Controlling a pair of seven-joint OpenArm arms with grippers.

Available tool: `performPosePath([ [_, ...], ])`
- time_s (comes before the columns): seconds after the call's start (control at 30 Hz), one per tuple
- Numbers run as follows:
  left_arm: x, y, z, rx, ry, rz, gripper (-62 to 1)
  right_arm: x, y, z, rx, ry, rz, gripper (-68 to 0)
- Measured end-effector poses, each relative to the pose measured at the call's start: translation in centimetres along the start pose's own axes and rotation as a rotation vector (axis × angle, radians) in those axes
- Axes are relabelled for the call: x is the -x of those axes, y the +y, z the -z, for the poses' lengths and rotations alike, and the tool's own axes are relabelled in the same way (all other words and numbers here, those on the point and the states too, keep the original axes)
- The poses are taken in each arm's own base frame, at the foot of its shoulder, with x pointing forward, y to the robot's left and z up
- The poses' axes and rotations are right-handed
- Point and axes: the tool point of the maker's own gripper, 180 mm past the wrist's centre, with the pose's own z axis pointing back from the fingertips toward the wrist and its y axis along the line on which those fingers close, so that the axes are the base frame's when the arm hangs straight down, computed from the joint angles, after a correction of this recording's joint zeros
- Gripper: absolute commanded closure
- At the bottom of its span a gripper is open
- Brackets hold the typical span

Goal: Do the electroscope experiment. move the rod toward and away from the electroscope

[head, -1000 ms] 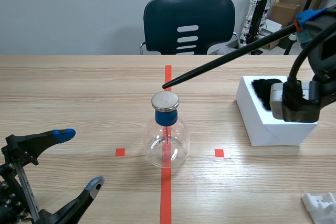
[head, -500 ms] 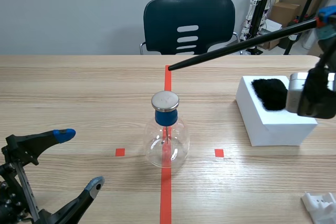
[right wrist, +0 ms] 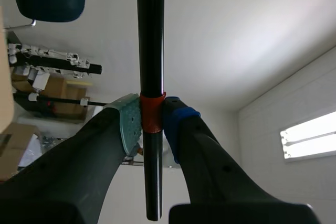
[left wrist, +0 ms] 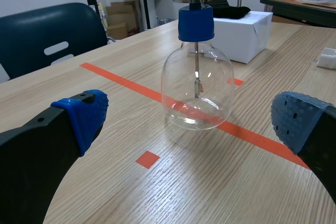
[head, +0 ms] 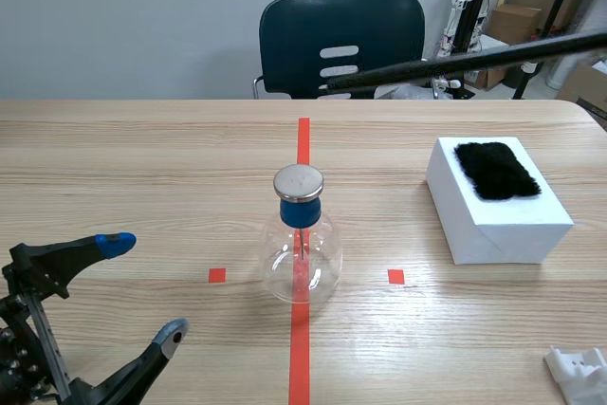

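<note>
The electroscope (head: 302, 244), a clear flask with a blue stopper and a round metal disc (head: 299, 182) on top, stands on the red tape line at mid-table. A long black rod (head: 455, 62) hangs high above the table's far edge, its tip (head: 329, 87) well behind and above the disc. In the right wrist view my right gripper (right wrist: 152, 121) is shut on the rod (right wrist: 150, 35) at its red band; this gripper lies outside the scene view. My left gripper (head: 142, 289) rests open at the near left. The flask (left wrist: 197, 87) stands ahead of the left gripper (left wrist: 190, 116).
A white box (head: 503, 220) with a black fur cloth (head: 495, 170) on top sits right of the flask. A dark chair (head: 341, 40) stands behind the table. A small white object (head: 579, 372) lies at the near right corner.
The rod's tip has risen from just above the disc and pulled back toward the chair. The right arm has left the scene view. The left arm has not moved.
</note>
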Motion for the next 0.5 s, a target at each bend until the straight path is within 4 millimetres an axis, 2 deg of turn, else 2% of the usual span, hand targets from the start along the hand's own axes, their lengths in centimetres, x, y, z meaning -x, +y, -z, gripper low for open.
performPosePath([
  [0.2, 0.0, 0.0, 0.0, 0.0, 0.0, 0.0, -62.3, -2.1, 1.1, -4.0, -0.04, 0.003, 0.083, -0.4],
  [0.5, 0.0, 0.0, 0.0, 0.0, -0.001, 0.0, -62.3, -3.6, 1.9, -7.6, -0.088, 0.073, 0.161, -0.4],
])
